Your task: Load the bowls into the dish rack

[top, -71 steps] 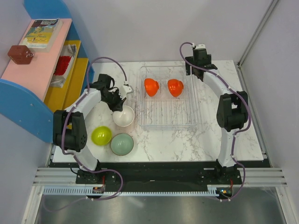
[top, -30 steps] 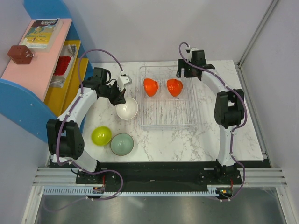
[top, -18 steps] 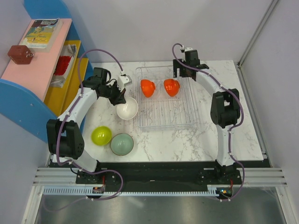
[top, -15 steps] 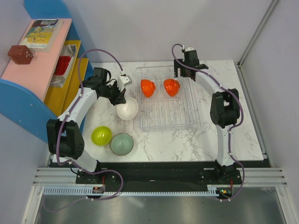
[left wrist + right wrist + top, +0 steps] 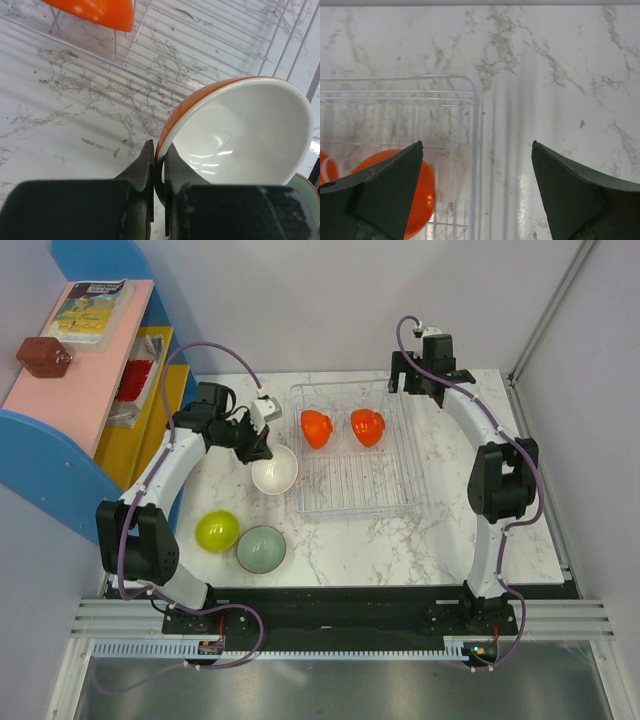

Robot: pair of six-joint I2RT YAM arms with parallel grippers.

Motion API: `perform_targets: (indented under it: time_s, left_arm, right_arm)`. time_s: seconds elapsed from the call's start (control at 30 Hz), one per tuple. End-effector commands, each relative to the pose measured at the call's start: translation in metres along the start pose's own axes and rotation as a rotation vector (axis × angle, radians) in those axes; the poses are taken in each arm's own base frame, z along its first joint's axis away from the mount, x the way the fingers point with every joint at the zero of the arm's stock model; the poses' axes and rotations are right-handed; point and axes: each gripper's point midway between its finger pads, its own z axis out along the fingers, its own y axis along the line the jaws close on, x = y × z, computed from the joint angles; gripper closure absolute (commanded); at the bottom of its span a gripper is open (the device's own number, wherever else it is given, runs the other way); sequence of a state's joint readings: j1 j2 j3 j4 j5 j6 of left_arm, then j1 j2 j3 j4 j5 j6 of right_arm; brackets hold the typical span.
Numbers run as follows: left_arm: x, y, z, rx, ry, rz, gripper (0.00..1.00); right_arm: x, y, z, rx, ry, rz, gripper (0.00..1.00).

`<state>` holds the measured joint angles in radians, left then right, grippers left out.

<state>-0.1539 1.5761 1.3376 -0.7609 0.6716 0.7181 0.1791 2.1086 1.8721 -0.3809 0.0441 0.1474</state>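
A bowl (image 5: 273, 471) that is orange outside and white inside (image 5: 240, 135) hangs tilted just left of the clear dish rack (image 5: 356, 480). My left gripper (image 5: 260, 445) (image 5: 159, 156) is shut on its far rim. Two red-orange bowls (image 5: 316, 428) (image 5: 367, 426) stand on edge in the rack's far end. On the table near the front left sit a lime-yellow bowl (image 5: 217, 530) and a grey-green bowl (image 5: 261, 549). Over the rack's far right corner (image 5: 476, 115) my right gripper (image 5: 412, 382) (image 5: 477, 146) stands open and empty, beside a red-orange bowl (image 5: 420, 197).
A blue, pink and yellow shelf unit (image 5: 95, 400) stands along the left edge, with a book (image 5: 90, 308) and a brown object (image 5: 43, 355) on top. Grey walls close the back and right. The marble table (image 5: 463, 554) has bare surface right of the rack.
My right arm reached in over the rack's far rim, then drew back right while its jaws stayed wide open. The rack and its two bowls slid slightly left. The left gripper lifted its bowl.
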Motion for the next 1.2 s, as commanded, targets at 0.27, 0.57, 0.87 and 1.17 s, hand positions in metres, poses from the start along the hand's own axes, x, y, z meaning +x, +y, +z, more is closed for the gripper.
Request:
perform_targets:
  time_s: [0.27,0.57,0.87,1.17]
  left_arm:
    - [-0.093,-0.018,-0.012,0.110,-0.225,0.108,0.98]
    - [-0.126,0.000,0.036,0.053,-0.145,0.155,0.98]
    - [-0.142,0.001,0.063,0.009,-0.104,0.186,0.98]
    - [-0.157,-0.018,0.064,0.031,-0.124,0.214,0.98]
  right_arm:
    - [-0.002,0.132,-0.158,-0.959,0.139,0.140,0.07]
    - [0.037,0.156,-0.204,-1.143,0.236,0.140,0.02]
    - [0.061,0.178,-0.223,-1.204,0.270,0.192,0.02]
    - [0.071,0.195,-0.216,-1.205,0.288,0.184,0.02]
